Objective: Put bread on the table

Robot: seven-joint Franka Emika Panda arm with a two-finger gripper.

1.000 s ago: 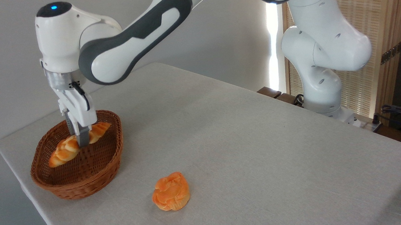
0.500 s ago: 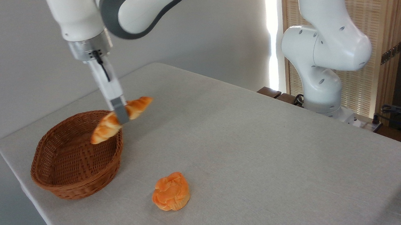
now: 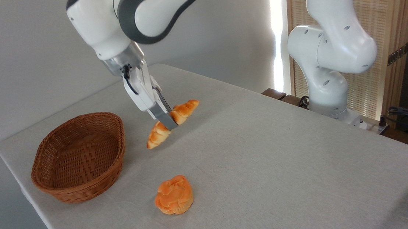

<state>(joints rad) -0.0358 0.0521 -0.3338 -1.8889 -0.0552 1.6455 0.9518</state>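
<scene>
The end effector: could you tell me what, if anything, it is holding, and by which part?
The end effector holds the bread, pinched around its middle, with both pointed ends sticking out free above the table.

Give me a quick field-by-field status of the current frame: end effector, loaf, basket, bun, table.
end effector: shut on the elongated braided golden-brown bread, tilted, above the table
bread: held near its middle, in the air, out of the basket, one end lower
basket: brown wicker oval, at left on the table, nothing seen inside
bun: round lumpy orange, lying on the cloth in front
table: light grey-beige cloth, bare under the bread
task state: bread not yet set down
</scene>
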